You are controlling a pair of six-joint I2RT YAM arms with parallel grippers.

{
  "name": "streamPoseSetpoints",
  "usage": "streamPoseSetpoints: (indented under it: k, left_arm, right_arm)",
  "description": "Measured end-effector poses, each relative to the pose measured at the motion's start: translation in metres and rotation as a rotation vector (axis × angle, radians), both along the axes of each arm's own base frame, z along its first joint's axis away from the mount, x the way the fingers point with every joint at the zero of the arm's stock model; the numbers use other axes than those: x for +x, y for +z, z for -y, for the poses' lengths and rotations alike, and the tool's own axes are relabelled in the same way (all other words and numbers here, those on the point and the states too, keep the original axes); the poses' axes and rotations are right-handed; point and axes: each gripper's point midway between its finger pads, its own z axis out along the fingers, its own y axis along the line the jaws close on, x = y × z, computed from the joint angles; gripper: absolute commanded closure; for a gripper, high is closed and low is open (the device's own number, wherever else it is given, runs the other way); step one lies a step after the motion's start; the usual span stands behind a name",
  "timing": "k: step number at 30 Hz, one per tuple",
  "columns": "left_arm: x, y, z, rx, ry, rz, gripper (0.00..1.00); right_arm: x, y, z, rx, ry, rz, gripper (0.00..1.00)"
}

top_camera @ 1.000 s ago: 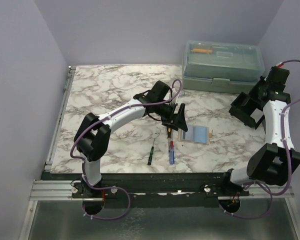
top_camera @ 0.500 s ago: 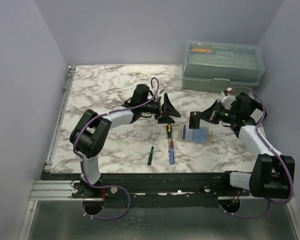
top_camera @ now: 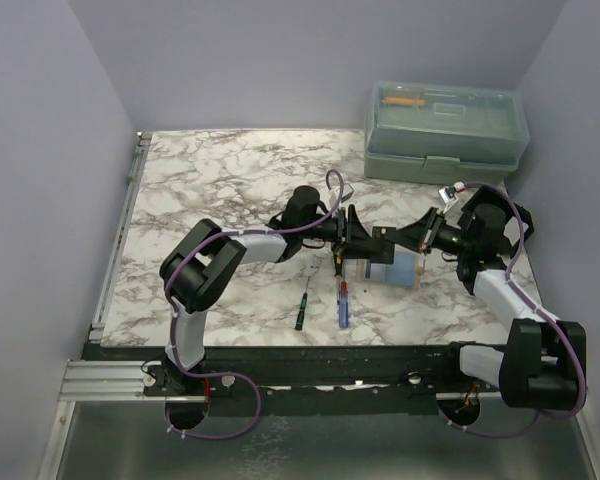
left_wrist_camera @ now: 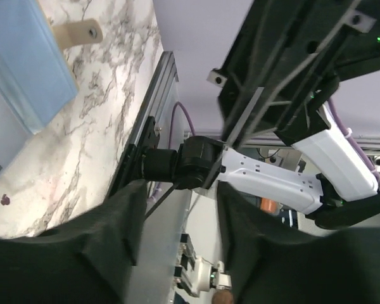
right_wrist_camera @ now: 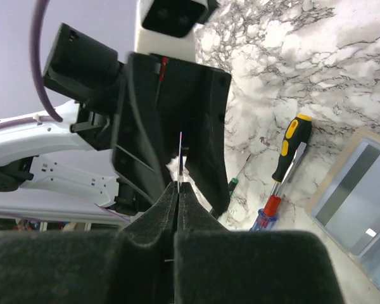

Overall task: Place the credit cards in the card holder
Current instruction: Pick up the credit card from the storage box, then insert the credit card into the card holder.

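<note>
Both wrist views show a thin card edge-on: right claw pinched shut on it, left claw gaping around it.

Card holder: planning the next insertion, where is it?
Top view: the card holder lies right of centre on the table, just right of the yellow-handled screwdriver, in front of the green toolbox.

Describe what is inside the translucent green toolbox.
Through the lid of the toolbox, one orange-handled tool shows near the top left. Anything lower down is blurred by the cloudy green walls and cannot be made out.
</note>
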Motion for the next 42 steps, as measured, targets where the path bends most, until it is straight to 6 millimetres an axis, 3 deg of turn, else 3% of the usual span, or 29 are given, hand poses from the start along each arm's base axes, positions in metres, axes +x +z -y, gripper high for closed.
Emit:
streamPoseSetpoints:
  k: [3,7,8,10,14,20,24,29,37,42]
  left_arm:
    - [-0.008,-0.009,0.007,0.015,-0.013,-0.026,0.73]
    - [-0.007,-0.004,0.010,-0.006,-0.008,-0.002,0.97]
    - [-0.007,-0.003,0.010,-0.009,-0.008,0.003,1.00]
    - [-0.006,-0.001,0.010,-0.020,-0.009,0.018,1.00]
    - [-0.003,-0.005,0.011,-0.014,0.003,0.016,1.00]
    - [0.010,-0.051,0.010,0.115,0.043,-0.028,1.00]
    - [0.020,-0.071,0.010,0.231,0.060,0.003,1.00]
    - [0.025,-0.080,0.013,0.301,0.031,0.064,1.00]
    - [0.012,-0.123,0.018,0.383,-0.047,0.030,1.00]
    - [0.008,-0.130,0.022,0.385,-0.081,0.013,1.00]
  right_arm:
    - [0.000,0.003,0.000,0.002,0.004,0.017,1.00]
    - [0.000,0.001,0.000,0.000,0.003,0.017,0.99]
    - [0.000,0.000,0.000,-0.004,0.001,0.019,0.95]
    - [0.003,-0.005,0.002,-0.021,-0.019,0.011,0.79]
    - [0.012,-0.030,0.012,-0.110,-0.108,-0.092,0.69]
    - [0.018,-0.080,0.034,-0.279,-0.221,-0.268,0.62]
    - [0.009,-0.113,0.044,-0.355,-0.241,-0.385,0.62]
    - [0.001,-0.141,0.059,-0.458,-0.288,-0.474,0.78]
    - [0.003,-0.159,0.080,-0.568,-0.375,-0.538,0.85]
    - [0.004,-0.162,0.083,-0.583,-0.383,-0.552,0.87]
